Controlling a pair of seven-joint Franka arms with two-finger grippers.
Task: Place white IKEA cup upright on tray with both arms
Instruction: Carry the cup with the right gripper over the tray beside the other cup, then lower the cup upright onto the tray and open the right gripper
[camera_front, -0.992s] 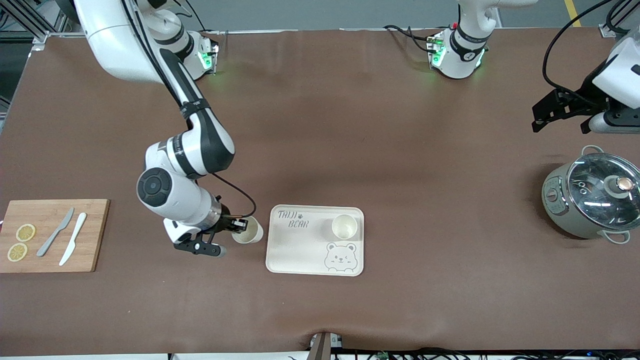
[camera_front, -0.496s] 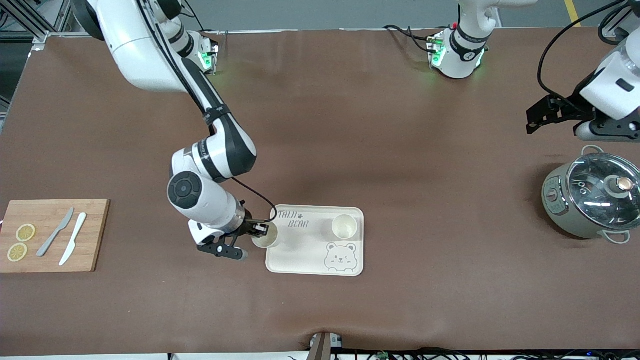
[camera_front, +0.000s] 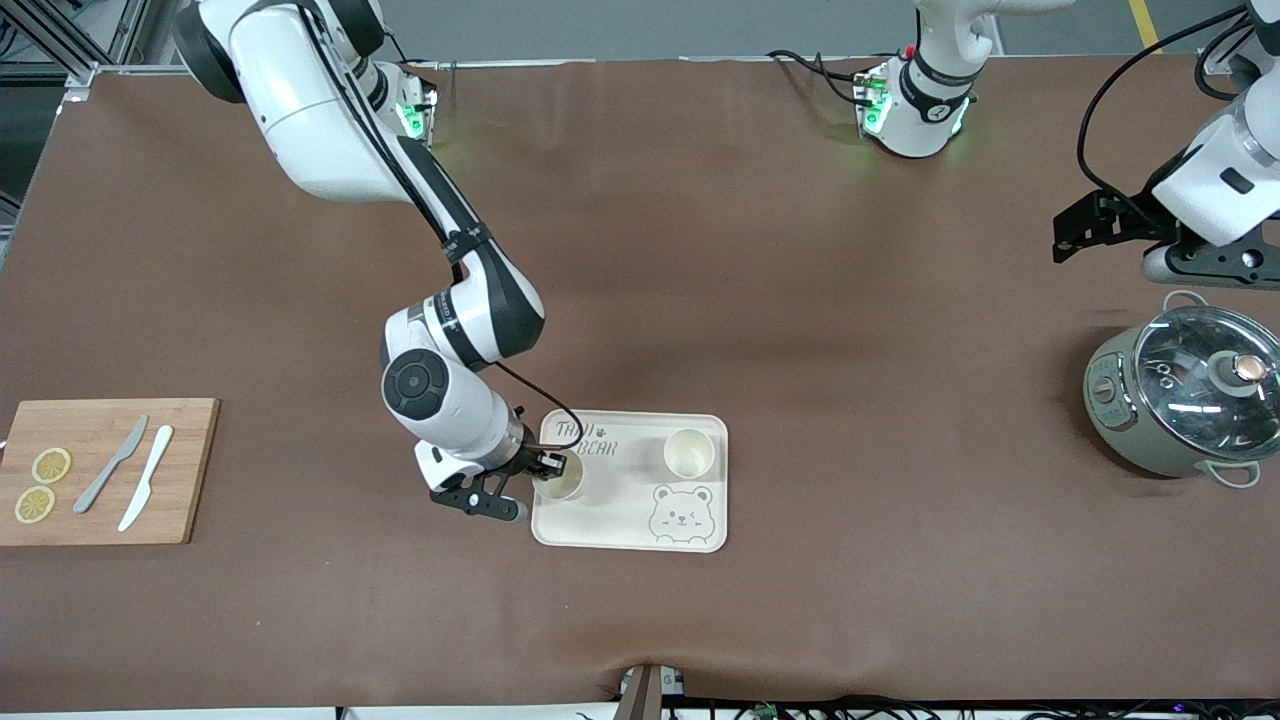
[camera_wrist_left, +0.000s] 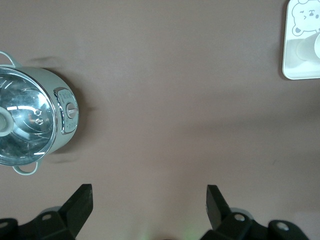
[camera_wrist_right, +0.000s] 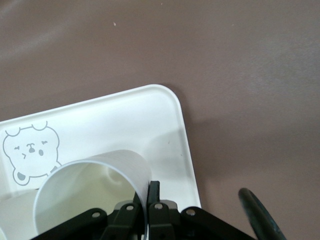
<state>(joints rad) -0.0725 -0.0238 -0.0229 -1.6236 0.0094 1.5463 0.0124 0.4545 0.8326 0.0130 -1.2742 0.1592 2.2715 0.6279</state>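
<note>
Reaching over one tray (camera_front: 610, 525): right hand (camera_front: 549, 466) pinching rim of one white cup (camera_front: 562, 477) at tray's right-arm end. Second cup (camera_front: 689, 452) standing upright on tray. Left hand (camera_wrist_left: 149, 200) waiting, fingers spread, above counter (camera_front: 760, 300) near one pot (camera_front: 1180, 405).

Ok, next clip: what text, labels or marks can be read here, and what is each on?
"BEAR": printed on the tray, beside the held cup. The word above it is half hidden by the right gripper's cable; its first letters still show.
Pot control panel: markings too small to read.
Arm base labels: too small to read.
Nothing else carries text.
</note>
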